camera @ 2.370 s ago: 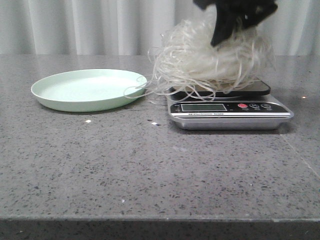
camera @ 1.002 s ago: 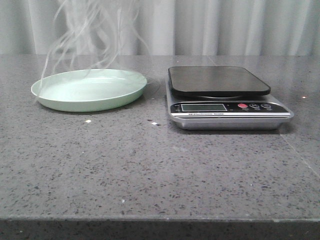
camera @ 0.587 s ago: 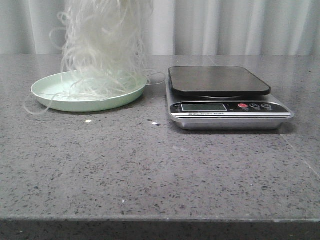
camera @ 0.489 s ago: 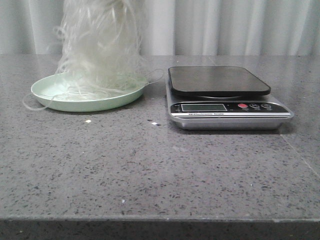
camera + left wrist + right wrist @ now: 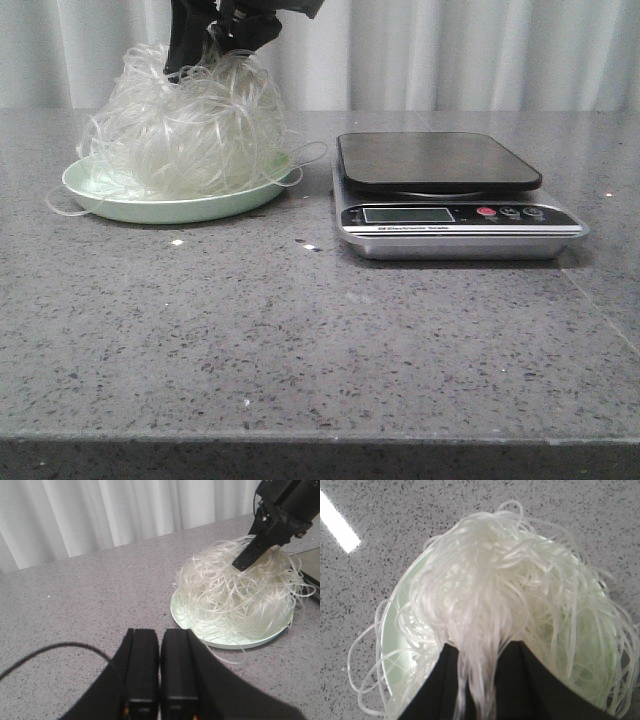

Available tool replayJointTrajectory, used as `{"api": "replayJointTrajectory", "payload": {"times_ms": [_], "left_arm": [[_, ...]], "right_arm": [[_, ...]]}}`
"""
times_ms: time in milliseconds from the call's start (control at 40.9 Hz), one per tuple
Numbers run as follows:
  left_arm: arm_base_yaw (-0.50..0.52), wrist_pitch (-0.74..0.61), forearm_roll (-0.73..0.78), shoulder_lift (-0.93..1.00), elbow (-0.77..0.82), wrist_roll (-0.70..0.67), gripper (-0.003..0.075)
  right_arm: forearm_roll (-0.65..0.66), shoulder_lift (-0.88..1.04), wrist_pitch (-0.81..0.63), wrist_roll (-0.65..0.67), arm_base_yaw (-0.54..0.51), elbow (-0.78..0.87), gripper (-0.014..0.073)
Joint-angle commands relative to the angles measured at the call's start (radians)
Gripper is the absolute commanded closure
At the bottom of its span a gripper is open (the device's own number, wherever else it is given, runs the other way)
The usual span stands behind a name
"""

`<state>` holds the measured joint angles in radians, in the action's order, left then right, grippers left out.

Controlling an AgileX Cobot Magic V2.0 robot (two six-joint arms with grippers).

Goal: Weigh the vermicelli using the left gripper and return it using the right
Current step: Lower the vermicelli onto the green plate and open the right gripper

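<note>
Vermicelli (image 5: 185, 135), a loose, fluffy tangle of thin translucent whitish glass-noodle strands, sat heaped on the shallow, round, pale green plate (image 5: 110, 204) at the left of the speckled grey stone table (image 5: 300, 340). The mound had no clear long axis; it was a rounded dome about as wide as the plate, its strands gathered upward to a narrow tuft at the top. A few stray loops spilled over the plate's rim onto the table on both sides, one curling toward the scale.

Above the mound, the black right gripper (image 5: 215, 40) came down from the top of the front view, its fingers pinched on that upper tuft. The right wrist view showed the same grip: a bunch of strands (image 5: 485, 630) ran straight between the two dark fingers (image 5: 435, 685), which stood narrow around it, while the remaining noodles fanned out over the plate (image 5: 395, 630) below.

The black left gripper (image 5: 159, 652) hung over bare table near the plate (image 5: 200, 635), apart from the noodles (image 5: 235, 595), with its two fingers pressed together and nothing between them.

To the right of the plate, close beside it, stood the silver digital kitchen scale (image 5: 455, 225), its dark rectangular platform bare.
</note>
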<state>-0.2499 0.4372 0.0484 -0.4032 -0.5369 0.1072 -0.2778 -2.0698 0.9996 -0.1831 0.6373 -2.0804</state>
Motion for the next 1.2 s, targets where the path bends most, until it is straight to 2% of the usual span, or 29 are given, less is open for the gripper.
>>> {"api": "replayJointTrajectory", "payload": {"times_ms": [0,342,415,513,635,758,1173], "left_arm": [[-0.002,-0.084,-0.003,-0.006,-0.027,-0.009,0.0583],[-0.002,-0.084,-0.003,-0.006,-0.027,-0.009,0.0583],[-0.002,-0.084,-0.003,-0.006,-0.027,-0.009,0.0583],[-0.002,-0.084,-0.003,-0.006,-0.027,-0.009,0.0583],[-0.002,-0.084,-0.003,-0.006,-0.027,-0.009,0.0583],[-0.002,-0.084,-0.003,-0.006,-0.027,-0.009,0.0583],[-0.002,-0.084,-0.003,-0.006,-0.027,-0.009,0.0583]], "right_arm": [[-0.017,0.061,-0.037,-0.01,0.0,-0.032,0.0444],[-0.017,0.06,-0.028,-0.01,0.0,-0.032,0.0441],[-0.017,0.06,-0.02,-0.01,0.0,-0.032,0.0419],[-0.017,0.06,-0.007,-0.01,0.0,-0.032,0.0312],[-0.017,0.06,-0.002,-0.01,-0.001,-0.032,0.0116],[-0.017,0.063,0.008,-0.01,-0.001,-0.032,0.0021],[-0.01,0.153,0.06,-0.01,-0.034,-0.033,0.0013]]}}
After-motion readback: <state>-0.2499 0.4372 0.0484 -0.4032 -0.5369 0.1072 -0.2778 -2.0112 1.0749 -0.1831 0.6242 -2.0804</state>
